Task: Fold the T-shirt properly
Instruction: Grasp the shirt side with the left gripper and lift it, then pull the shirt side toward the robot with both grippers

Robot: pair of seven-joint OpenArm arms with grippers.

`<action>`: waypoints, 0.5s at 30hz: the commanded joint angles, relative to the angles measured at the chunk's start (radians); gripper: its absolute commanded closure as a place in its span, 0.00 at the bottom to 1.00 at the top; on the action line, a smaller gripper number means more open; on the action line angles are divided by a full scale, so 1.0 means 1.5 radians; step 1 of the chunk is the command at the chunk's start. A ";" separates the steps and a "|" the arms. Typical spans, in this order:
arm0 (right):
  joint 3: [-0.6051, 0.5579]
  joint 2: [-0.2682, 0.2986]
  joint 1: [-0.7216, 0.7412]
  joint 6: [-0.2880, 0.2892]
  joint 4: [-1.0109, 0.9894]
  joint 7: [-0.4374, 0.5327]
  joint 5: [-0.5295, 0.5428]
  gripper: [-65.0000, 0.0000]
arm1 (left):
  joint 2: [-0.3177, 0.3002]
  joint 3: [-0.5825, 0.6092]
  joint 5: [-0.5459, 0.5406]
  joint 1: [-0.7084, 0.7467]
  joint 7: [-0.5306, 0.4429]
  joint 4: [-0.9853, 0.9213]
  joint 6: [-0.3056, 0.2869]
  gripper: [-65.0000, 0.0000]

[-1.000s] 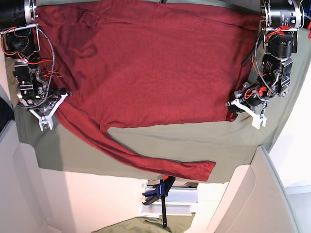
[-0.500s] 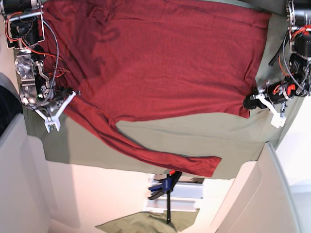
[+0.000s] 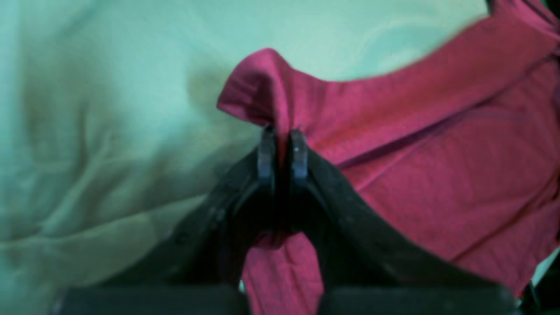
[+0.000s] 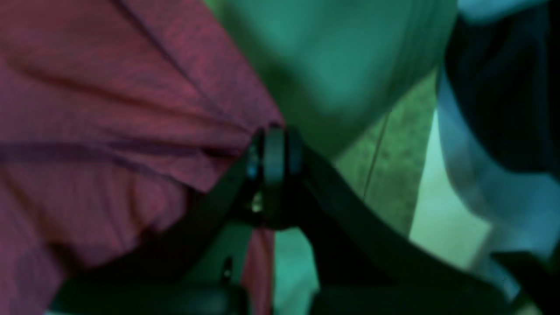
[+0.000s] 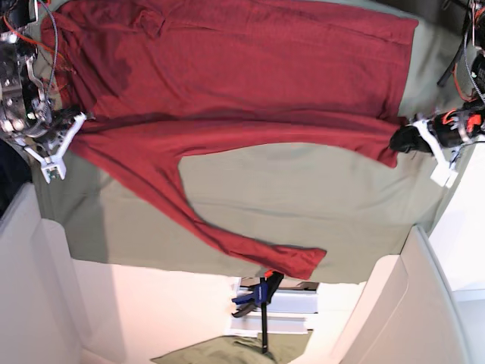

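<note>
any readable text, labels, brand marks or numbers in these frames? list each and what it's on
None can be read in any view.
T-shirt: plain, no print or tag showing.
Olive-green cloth: plain.
Blue clamp below the table edge: any marking too small to read.
Left gripper and right gripper: wrist views are blurred, no lettering visible on the fingers.

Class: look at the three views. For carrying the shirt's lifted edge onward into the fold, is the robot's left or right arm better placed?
Neither alone, probably. The left gripper and the right gripper are each shut on a corner of the maroon T-shirt, the edge stretched between them above the olive-green sheet.
</note>
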 commanded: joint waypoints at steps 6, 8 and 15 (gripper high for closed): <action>0.008 0.052 -0.029 0.001 0.062 -0.001 0.001 1.00 | -0.028 -0.005 0.027 0.035 -0.020 0.114 -0.006 0.97; 0.010 0.063 -0.046 0.001 0.078 -0.006 0.001 1.00 | -0.035 -0.005 0.028 0.054 -0.019 0.144 -0.006 0.97; 0.038 0.086 -0.105 0.001 0.120 -0.007 0.003 1.00 | -0.066 -0.006 0.037 0.104 -0.019 0.172 -0.006 0.97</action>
